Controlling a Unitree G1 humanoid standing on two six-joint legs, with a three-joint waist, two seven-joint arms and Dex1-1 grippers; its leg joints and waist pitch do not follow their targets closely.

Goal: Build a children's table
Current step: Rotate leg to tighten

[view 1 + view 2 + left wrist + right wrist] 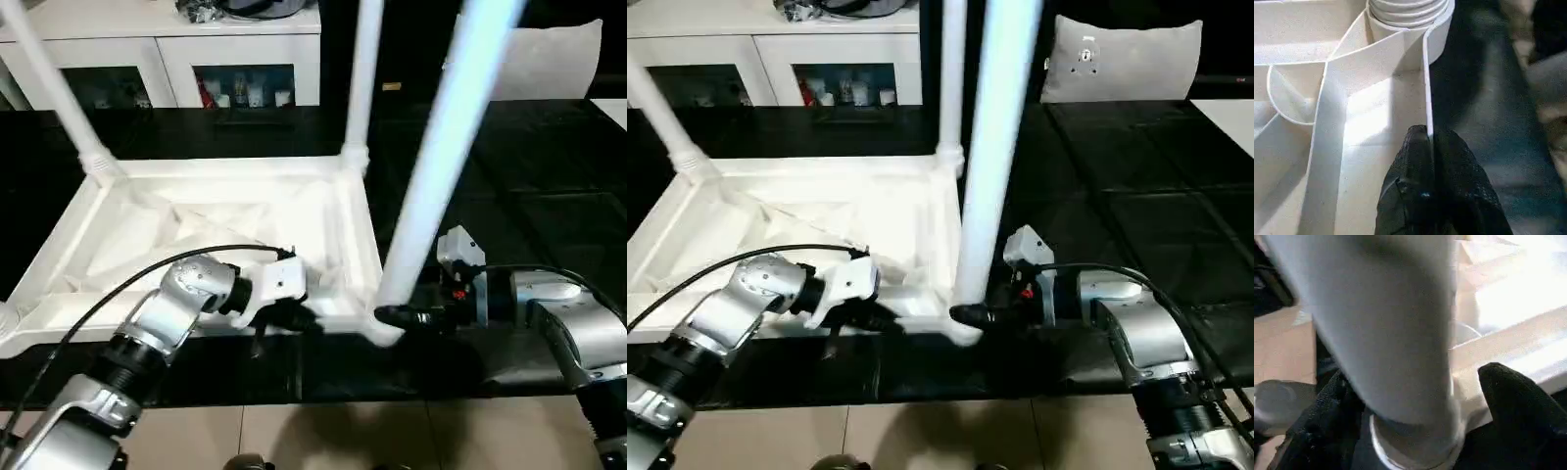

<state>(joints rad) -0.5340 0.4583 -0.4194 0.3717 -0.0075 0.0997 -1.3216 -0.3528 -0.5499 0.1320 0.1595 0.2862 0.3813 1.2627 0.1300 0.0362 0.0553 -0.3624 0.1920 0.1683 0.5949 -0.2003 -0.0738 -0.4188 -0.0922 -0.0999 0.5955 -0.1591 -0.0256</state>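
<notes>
While the upturned children's table (196, 235) lies on the dark tabletop (549, 196), left fingers (1415, 196) pinch its thin stiff rim; right fingers (1518, 401) straddle the light, slippery leg (431, 186) low down.

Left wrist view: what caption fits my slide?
Left gripper pinches the upturned table top's thin rim near a corner socket.

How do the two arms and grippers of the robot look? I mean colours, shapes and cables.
Both forearms are rounded silver metal cylinders with black ribbed rings near the elbow. The left arm carries a thin black cable that loops to a white wrist housing. The right arm has a white block on its wrist, a small red part and a black cable. The left gripper and right gripper have black, textured fingers.
</notes>
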